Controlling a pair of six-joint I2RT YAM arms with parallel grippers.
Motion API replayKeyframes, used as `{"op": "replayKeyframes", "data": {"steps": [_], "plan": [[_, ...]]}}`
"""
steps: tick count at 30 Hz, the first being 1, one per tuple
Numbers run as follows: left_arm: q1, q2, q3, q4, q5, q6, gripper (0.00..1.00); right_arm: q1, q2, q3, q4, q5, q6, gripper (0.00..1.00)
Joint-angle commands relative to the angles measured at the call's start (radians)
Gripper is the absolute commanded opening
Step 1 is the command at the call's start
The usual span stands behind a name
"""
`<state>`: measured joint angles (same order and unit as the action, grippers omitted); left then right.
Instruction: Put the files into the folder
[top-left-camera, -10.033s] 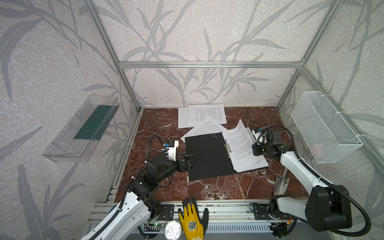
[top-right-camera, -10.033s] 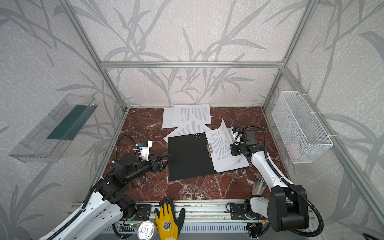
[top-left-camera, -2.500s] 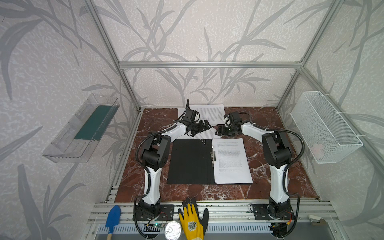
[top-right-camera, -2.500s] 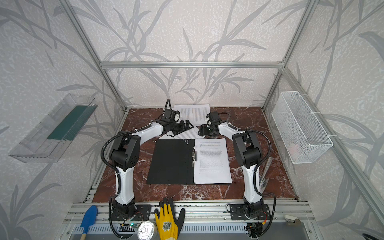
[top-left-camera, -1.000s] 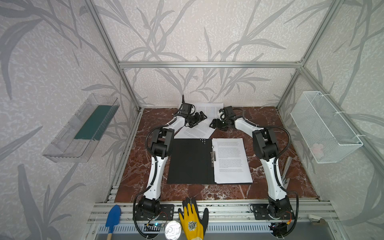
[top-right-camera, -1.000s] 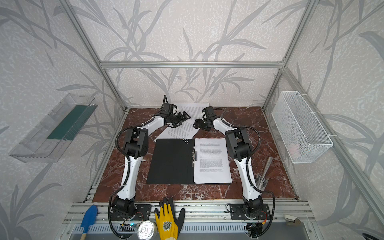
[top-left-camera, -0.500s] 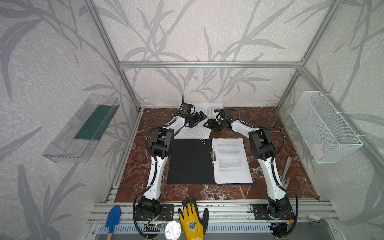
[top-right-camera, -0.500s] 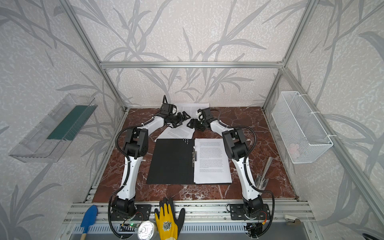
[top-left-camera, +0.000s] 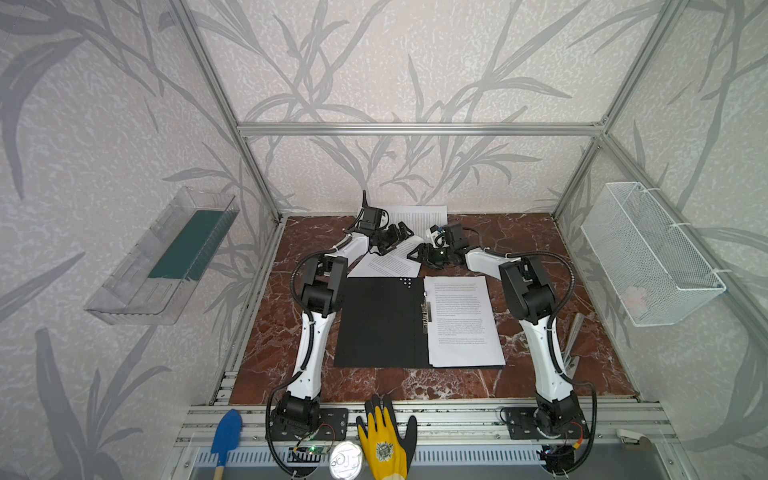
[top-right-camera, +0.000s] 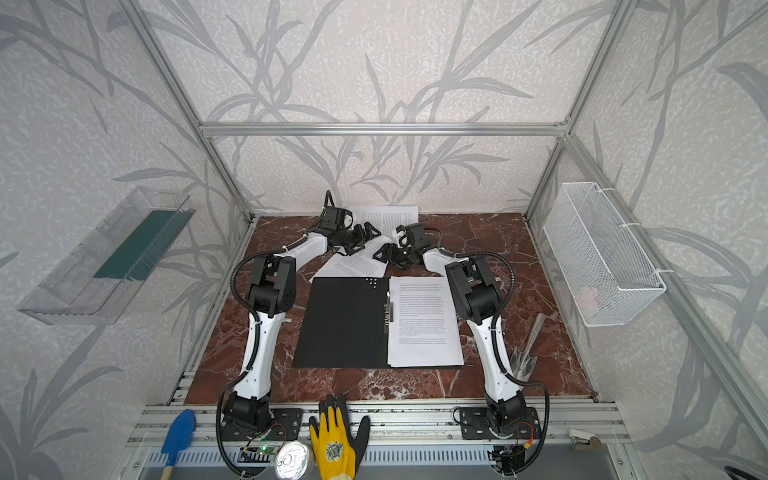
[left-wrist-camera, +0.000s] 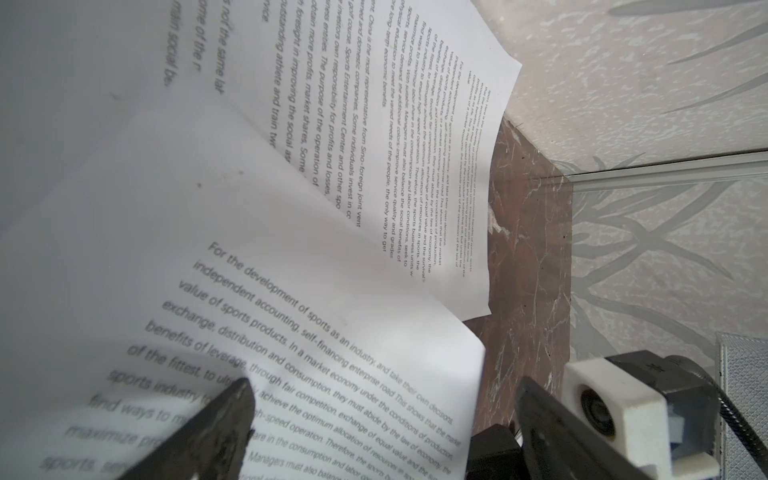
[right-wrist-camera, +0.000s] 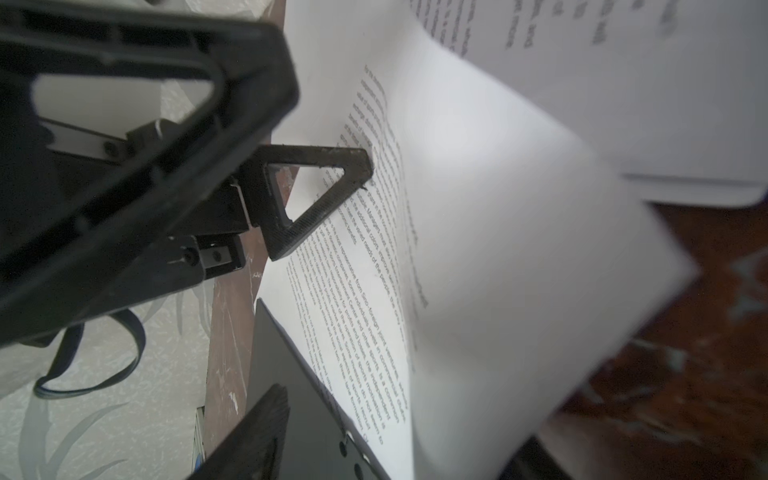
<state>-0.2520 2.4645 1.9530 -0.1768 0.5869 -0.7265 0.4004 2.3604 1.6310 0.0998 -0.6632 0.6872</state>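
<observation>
The black folder (top-left-camera: 382, 324) lies open in the middle of the marble floor in both top views. One of the files (top-left-camera: 461, 320) lies flat on its right half. Behind it a tilted sheet (top-left-camera: 386, 266) lies loose, with more sheets (top-left-camera: 419, 216) against the back wall. My left gripper (top-left-camera: 397, 239) is open over the tilted sheet, whose corner (left-wrist-camera: 415, 374) lies between the jaws (left-wrist-camera: 380, 395). My right gripper (top-left-camera: 417, 253) faces it from the right. Its jaws (right-wrist-camera: 395, 440) stand apart around the sheet's bowed, raised edge (right-wrist-camera: 478, 249). The folder's back edge (right-wrist-camera: 291, 374) shows below.
A clear wall tray holding a dark green panel (top-left-camera: 183, 245) hangs on the left wall. A white wire basket (top-left-camera: 648, 257) hangs on the right wall. A metal tool (top-left-camera: 573, 332) lies beside the right arm. A yellow glove (top-left-camera: 384, 440), a blue scoop (top-left-camera: 226, 432) and a tin (top-left-camera: 345, 461) sit at the front rail.
My right gripper has moved left toward the left gripper, onto the tilted sheet's edge, and its jaws have opened. The left gripper has moved down and toward the back wall.
</observation>
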Motion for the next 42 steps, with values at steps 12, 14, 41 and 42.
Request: {"op": "replayKeyframes", "data": {"steps": [12, 14, 41, 42], "plan": [[0.010, 0.024, -0.066, -0.048, 0.008, -0.017, 0.99, 0.001, 0.004, -0.069, 0.082, 0.110, 0.087, 0.41], [0.011, 0.017, -0.069, -0.041, 0.021, -0.019, 0.99, 0.001, 0.005, -0.061, 0.070, 0.137, 0.074, 0.29], [-0.292, -1.021, -0.606, -0.383, -0.467, 0.283, 0.99, -0.014, -0.266, 0.135, -0.268, 0.315, -0.168, 0.00], [-0.303, -1.049, -0.631, -0.393, -0.483, 0.278, 0.99, -0.014, -0.279, 0.142, -0.278, 0.314, -0.168, 0.00]]}}
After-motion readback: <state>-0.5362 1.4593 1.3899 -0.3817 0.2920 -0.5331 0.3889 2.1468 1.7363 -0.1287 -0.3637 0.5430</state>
